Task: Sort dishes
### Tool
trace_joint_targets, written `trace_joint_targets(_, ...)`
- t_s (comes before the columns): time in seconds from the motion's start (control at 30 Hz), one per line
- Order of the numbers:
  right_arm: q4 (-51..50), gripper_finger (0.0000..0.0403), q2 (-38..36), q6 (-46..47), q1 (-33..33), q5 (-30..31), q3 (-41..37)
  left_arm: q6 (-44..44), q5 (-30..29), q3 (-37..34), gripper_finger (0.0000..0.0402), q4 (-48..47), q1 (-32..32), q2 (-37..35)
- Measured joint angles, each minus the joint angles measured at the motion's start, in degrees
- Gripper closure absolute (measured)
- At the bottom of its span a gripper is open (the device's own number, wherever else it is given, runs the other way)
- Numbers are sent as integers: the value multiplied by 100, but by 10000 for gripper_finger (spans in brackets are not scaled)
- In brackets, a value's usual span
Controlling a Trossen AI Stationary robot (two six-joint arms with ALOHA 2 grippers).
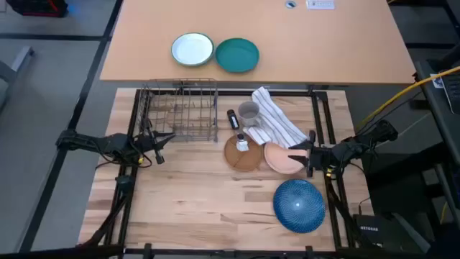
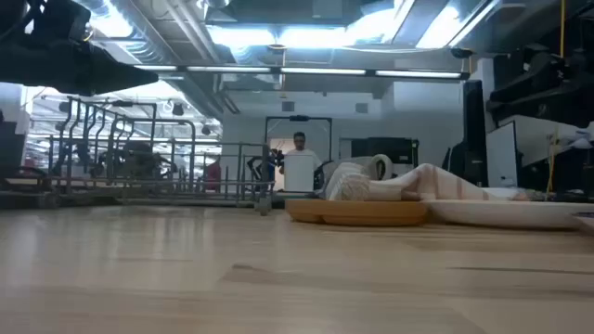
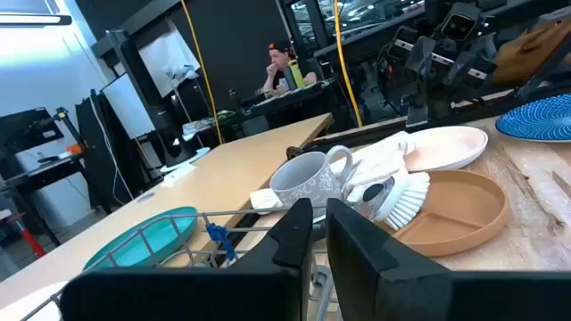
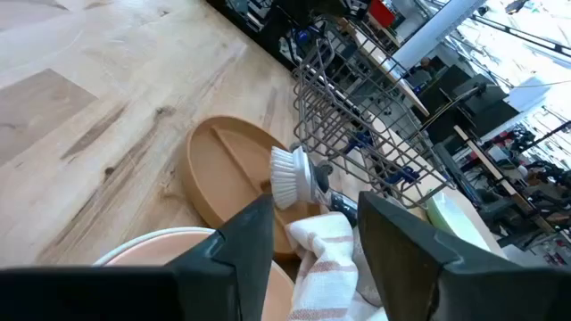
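The dark blue dotted plate [image 1: 298,205] lies flat near the table's front right. The brown wooden plate [image 1: 243,153] lies at the middle with a white dish brush [image 4: 290,174] on it. The salmon-pink plate [image 1: 282,159] lies right beside it, edge to edge. My right gripper [image 4: 317,241] stands open above the pink plate's right edge [image 1: 296,153], pointing toward the table's left; no touch shows. My left gripper [image 1: 164,144] is shut at the near left corner of the wire dish rack [image 1: 183,109], with nothing between its fingers [image 3: 294,234].
A grey mug [image 1: 248,112] and a striped towel [image 1: 277,124] lie behind the plates, right of the rack. A white green-rimmed plate [image 1: 192,49] and a teal plate [image 1: 237,55] sit on the far tan table. Bare wood [image 1: 201,201] spreads at the front left. A person [image 3: 284,64] sits beyond.
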Motion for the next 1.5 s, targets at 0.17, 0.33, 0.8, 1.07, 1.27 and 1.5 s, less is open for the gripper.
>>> trace_joint_targets(0.17, -1, 235, 0, 0, -1, 0, -1, 1, 2, -1, 373, 1, 1, 0)
trace_joint_targets(0.33, 0, 235, -2, -2, -2, 0, 0, 2, 2, 0, 373, 2, 0, 0)
trace_joint_targets(0.8, -2, 235, 0, -2, -2, -2, 0, 1, 1, 0, 373, 1, 1, 0)
trace_joint_targets(1.07, 0, 235, -1, 0, -2, -1, 0, 0, 0, 0, 373, 0, 2, 0)
trace_joint_targets(1.27, 46, 235, 0, 0, -1, -1, -4, 1, 2, 0, 373, 0, 0, 0)
trace_joint_targets(1.5, 708, 235, 2, 44, -1, 0, -39, 1, 2, 0, 373, 1, 1, 0)
